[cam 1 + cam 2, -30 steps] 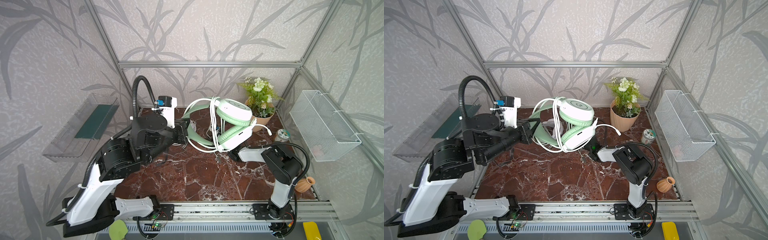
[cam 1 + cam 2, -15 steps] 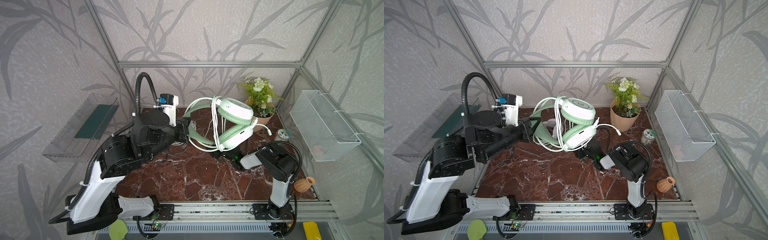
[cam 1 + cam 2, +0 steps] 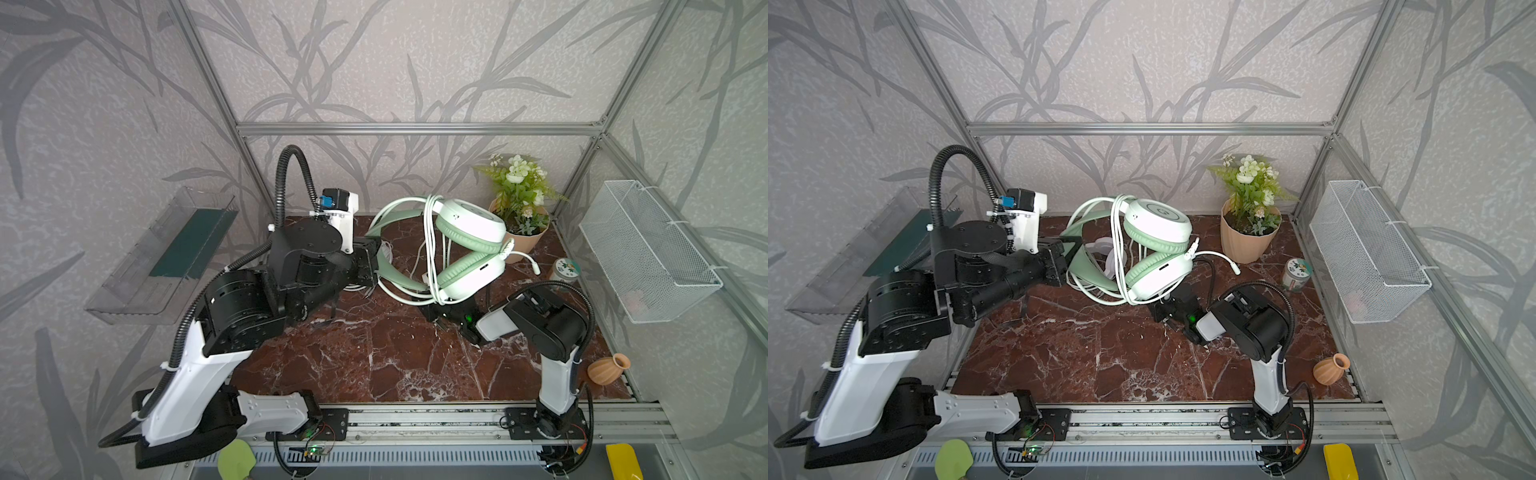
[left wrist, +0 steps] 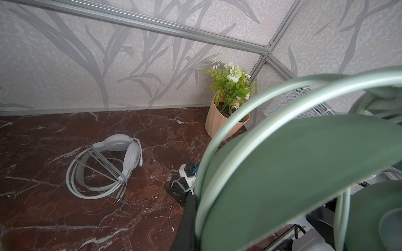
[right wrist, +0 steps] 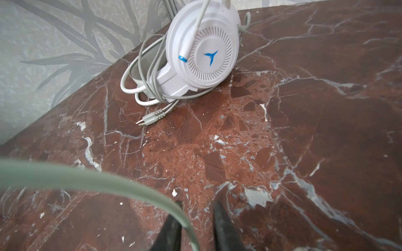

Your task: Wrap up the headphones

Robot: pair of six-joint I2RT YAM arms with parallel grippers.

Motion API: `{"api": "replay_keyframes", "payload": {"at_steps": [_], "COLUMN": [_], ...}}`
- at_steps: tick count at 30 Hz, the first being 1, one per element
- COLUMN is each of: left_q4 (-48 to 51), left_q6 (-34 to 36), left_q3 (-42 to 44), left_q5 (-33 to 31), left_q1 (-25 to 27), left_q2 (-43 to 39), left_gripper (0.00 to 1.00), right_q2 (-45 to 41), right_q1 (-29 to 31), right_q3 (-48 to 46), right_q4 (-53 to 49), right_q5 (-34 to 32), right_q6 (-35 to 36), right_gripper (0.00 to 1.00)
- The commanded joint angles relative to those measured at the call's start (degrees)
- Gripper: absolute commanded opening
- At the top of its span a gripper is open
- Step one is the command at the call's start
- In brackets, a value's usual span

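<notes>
The mint green headphones [image 3: 469, 224] [image 3: 1156, 226] hang in the air over the back of the table, their pale cable [image 3: 432, 249] looped several times round the headband. My left gripper [image 3: 372, 259] [image 3: 1065, 257] is shut on the green headband [image 4: 304, 163]. My right gripper [image 3: 434, 311] [image 3: 1160, 309] [image 5: 196, 208] sits low under the ear cups. Its jaws stand narrowly open, with a strand of the cable [image 5: 87, 180] running down between them. The white headphones [image 4: 113, 165] [image 5: 204, 56] lie on the marble at the back with their cable wound round them.
A potted plant [image 3: 519, 237] stands at the back right, with a small jar [image 3: 565, 270] beside it. A wire basket [image 3: 644, 253] hangs on the right wall and a clear shelf [image 3: 166, 257] on the left wall. A terracotta vase [image 3: 606, 370] sits near the front right of the marble table [image 3: 374, 353].
My right gripper has swung left and nearer, under the ear cups, and its jaws have narrowed round the cable. The left arm has shifted slightly with the headphones.
</notes>
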State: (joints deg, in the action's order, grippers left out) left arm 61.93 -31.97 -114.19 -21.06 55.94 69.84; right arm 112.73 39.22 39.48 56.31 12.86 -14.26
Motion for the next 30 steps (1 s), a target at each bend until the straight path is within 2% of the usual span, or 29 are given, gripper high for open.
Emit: {"api": "replay_keyframes", "payload": {"at_steps": [1,5,7,10,14,17,21,24,26,30], "left_q4": [-4.67,-4.72,-4.49,-5.25,-6.4,-8.25,-10.61,-12.9,-13.46,-14.14], "left_q6": [-2.48,-2.75,-3.0,-3.74,-2.89,-3.09,-2.9,-3.2,-3.33,-2.99], "left_q3": [-1.93,-1.14,-0.5,1.68,4.29,7.24,10.71,12.61,12.85,12.63], "left_q5": [-0.26,1.72,4.13,10.14,13.73,17.65,19.64,21.76,24.0,26.55], "left_q1": [-1.33,-4.49,-8.55,-16.17,-24.98,-31.61,-38.14,-41.18,-42.79,-44.4], "left_q2": [-0.76,-0.77,-0.52,0.28,2.57,5.02,8.68,11.34,13.22,16.02], "left_gripper": [0.0,0.0,0.0,0.0,0.0,0.0,0.0,0.0,0.0,0.0], "right_q2": [0.57,-0.68,-2.05,-5.13,-11.75,-19.98,-33.31,-42.48,-47.41,-54.11], "right_q1": [2.42,5.76,7.21,9.78,14.37,21.13,32.35,39.4,42.55,46.21], "right_q3": [1.29,-0.17,-1.23,-2.6,-6.21,-8.71,-10.21,-8.36,-8.75,-8.82], "right_q4": [-2.69,-2.71,-3.07,-5.71,-8.49,-13.12,-27.02,-40.25,-44.17,-51.72], "right_q5": [-2.44,-5.87,-7.65,-10.5,-14.51,-19.54,-28.86,-35.88,-39.93,-43.8], "right_q6": [2.22,4.33,3.93,2.71,1.43,3.9,10.36,11.9,12.16,9.17], "right_gripper": [0.15,0.05,0.0,0.0,0.0,0.0,0.0,0.0,0.0,0.0]}}
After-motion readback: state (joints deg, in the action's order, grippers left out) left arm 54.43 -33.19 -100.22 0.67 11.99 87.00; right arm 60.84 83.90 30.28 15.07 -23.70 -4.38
